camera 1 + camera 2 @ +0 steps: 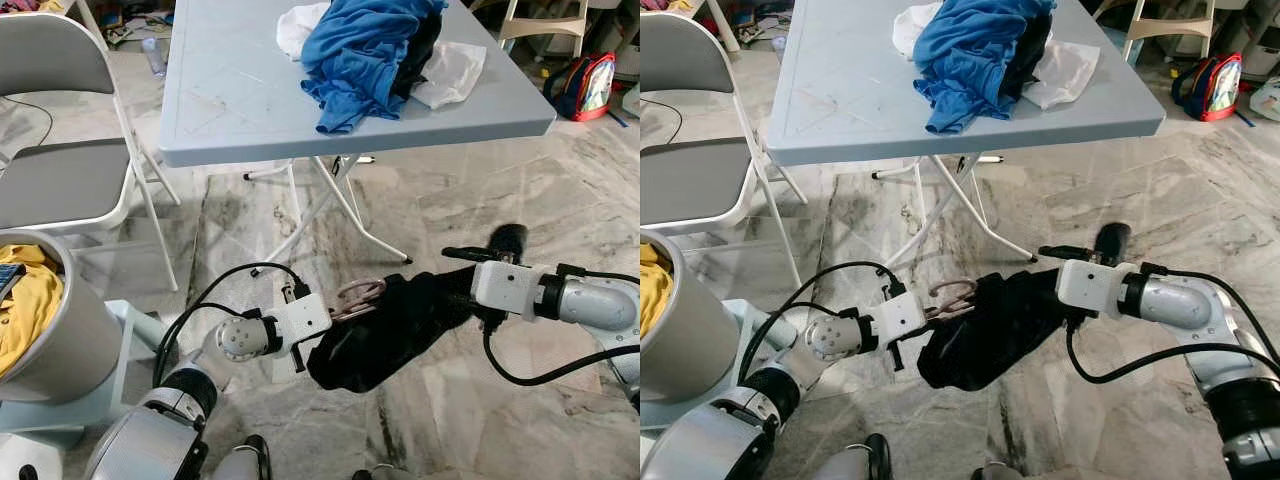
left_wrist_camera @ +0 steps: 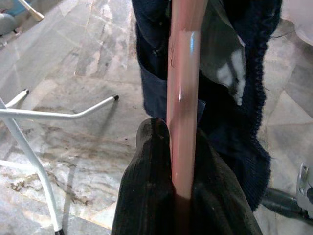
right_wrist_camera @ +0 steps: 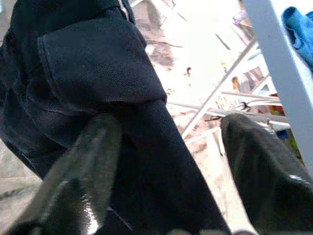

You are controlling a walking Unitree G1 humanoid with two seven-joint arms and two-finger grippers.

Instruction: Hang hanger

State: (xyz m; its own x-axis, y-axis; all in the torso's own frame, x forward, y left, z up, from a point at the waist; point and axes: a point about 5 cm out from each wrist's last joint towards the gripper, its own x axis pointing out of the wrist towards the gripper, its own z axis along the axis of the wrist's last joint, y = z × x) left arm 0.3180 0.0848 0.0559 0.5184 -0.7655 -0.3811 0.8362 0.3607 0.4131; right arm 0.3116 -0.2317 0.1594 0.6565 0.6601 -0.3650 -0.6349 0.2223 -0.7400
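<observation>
A pink hanger carries a dark garment that droops low above the marble floor in front of me. My left gripper is shut on the hanger's pink bar, which runs straight between its black fingers. My right gripper is at the garment's other end, open. Dark cloth lies between its two spread fingers. Most of the hanger's frame is hidden inside the garment.
A grey folding table stands just ahead with a pile of blue clothes and white cloth, its white legs near the garment. A grey folding chair and a tub holding yellow cloth are left. A backpack lies far right.
</observation>
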